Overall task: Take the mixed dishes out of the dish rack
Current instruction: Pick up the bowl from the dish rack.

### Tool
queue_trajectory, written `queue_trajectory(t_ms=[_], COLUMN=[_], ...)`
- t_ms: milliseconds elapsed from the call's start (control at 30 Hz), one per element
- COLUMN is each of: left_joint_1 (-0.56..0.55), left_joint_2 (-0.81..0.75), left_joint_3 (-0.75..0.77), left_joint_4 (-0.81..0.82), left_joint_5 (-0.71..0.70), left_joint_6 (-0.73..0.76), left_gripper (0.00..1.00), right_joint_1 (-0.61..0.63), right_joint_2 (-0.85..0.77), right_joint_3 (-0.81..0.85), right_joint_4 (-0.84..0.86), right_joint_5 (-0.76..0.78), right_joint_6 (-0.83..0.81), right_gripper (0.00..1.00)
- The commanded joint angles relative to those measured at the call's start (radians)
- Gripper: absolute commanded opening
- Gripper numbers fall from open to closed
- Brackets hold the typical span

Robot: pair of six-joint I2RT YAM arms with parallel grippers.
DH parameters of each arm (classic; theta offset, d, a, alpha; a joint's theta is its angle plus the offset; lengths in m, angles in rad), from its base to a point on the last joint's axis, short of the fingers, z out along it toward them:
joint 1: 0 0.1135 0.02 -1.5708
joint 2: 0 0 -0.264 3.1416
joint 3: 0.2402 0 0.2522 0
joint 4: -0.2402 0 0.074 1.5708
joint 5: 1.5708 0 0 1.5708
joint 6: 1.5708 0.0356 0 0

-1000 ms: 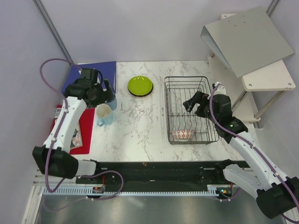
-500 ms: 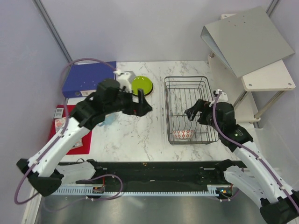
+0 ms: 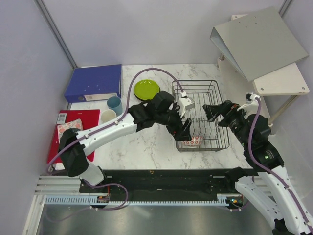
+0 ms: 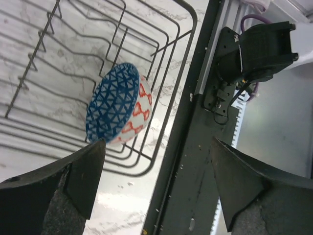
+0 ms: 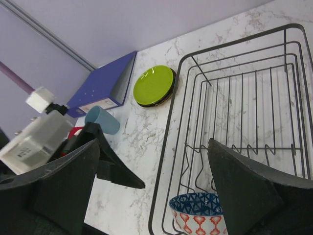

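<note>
The dish rack (image 3: 200,115) is a black wire basket at the table's right. One red-and-white patterned bowl (image 3: 194,141) with a blue inside stands in its near left corner, also seen in the left wrist view (image 4: 120,103) and the right wrist view (image 5: 200,215). My left gripper (image 3: 185,130) is open just left of that bowl, nothing between its fingers (image 4: 76,178). Over the rack's right side hovers my right gripper (image 3: 217,110), open and empty. A lime green plate (image 3: 146,89) lies on a black one left of the rack. Two light blue cups (image 3: 115,104) (image 3: 107,116) stand further left.
A blue ring binder (image 3: 94,82) lies at the back left and a red mat (image 3: 73,133) at the left edge. A white shelf (image 3: 281,81) with a grey binder (image 3: 257,41) stands right of the rack. The black base rail (image 3: 161,178) runs along the near edge.
My left arm has swung from the cups at the left across the table to the rack's near left corner. My right gripper has risen over the rack's right side.
</note>
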Motion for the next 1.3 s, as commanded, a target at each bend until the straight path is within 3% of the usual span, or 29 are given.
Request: queue_trajectory(t_ms=[0,133,333,900,1267], left_joint_1=[-0.005,-0.005,-0.001,0.029,0.042], left_joint_2=[0.068,0.137,0.222,0.314,0.360], left_joint_3=[-0.001,0.022,0.048,0.064,0.100], left_joint_4=[0.151,0.165,0.130,0.087,0.033], left_joint_5=[0.117,0.127,0.190,0.315,0.404], left_joint_6=[0.181,0.282,0.393,0.434,0.453], left_gripper=[0.91,0.87,0.63,0.35,0.02], right_joint_1=[0.004,0.002,0.002,0.002,0.004], right_joint_2=[-0.007,-0.004,-0.005,0.015,0.010], right_joint_3=[0.032,0.016,0.001,-0.030,-0.044], right_joint_4=[0.017,0.021,0.021,0.034,0.038], right_joint_5=[0.012,0.003,0.004,0.006,0.009], right_joint_6=[0.007,0.009,0.009,0.004,0.003], right_gripper=[0.98,0.98,0.98,0.98,0.98])
